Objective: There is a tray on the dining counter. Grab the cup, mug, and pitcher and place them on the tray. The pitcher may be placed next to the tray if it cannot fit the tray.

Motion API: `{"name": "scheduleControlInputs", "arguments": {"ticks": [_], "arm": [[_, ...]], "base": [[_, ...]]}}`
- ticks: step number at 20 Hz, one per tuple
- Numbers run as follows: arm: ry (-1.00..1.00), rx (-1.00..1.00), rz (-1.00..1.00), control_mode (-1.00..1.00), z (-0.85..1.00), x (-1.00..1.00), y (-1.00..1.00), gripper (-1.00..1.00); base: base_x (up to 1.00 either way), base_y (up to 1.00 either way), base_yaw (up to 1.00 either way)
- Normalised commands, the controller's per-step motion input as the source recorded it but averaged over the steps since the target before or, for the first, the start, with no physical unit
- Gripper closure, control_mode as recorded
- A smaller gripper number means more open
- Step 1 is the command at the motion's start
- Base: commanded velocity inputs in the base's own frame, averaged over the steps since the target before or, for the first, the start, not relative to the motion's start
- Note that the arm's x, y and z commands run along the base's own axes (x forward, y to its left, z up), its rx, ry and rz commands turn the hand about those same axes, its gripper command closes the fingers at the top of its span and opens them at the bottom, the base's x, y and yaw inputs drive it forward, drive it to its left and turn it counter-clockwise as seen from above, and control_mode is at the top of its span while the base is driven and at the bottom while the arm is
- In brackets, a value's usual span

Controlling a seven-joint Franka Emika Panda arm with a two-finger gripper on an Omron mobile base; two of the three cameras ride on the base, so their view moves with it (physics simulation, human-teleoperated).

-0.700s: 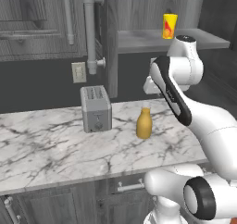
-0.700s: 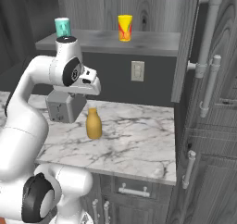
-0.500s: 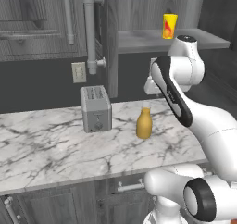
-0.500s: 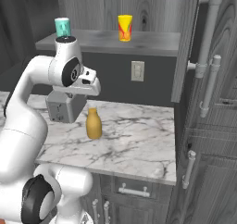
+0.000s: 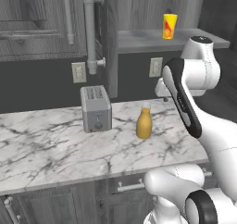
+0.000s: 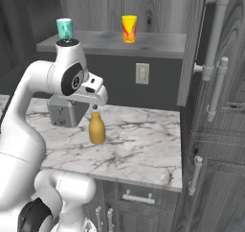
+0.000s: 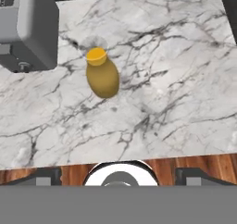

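Standing upright on the marble worktop (image 5: 55,149), pitcher (image 5: 144,123) just beside the grey toaster (image 5: 96,108), at roughly 3 o'clock from it in the left base view. In the hand view, pitcher (image 7: 102,73) at about 11 o'clock from centre, toaster (image 7: 28,28) at 10 o'clock, near but apart. Hanging above the pitcher (image 6: 97,128) in the right base view, gripper (image 6: 94,105) with jaws spread wide, holding nothing, clear of the neck. Up on the dark shelf (image 6: 158,41), yellow cup (image 6: 128,29) at 12 o'clock, teal mug (image 6: 65,28) at 11 o'clock, well apart from each other. Same cup (image 5: 169,26) at 1 o'clock in the left base view. White wall outlet (image 6: 141,74) below the shelf.
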Motion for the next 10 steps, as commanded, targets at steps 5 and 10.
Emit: {"name": "scheduleControlInputs", "arguments": {"ticks": [5, 10], "arm": [[0.00, 0.02, -0.23, -1.00, 0.22, -0.24, -0.21, -1.00], [-0.03, 0.07, -0.35, -1.00, 0.27, -0.23, -0.25, -1.00]], "base": [[0.00, 0.00, 0.00], [0.00, 0.00, 0.00]]}}
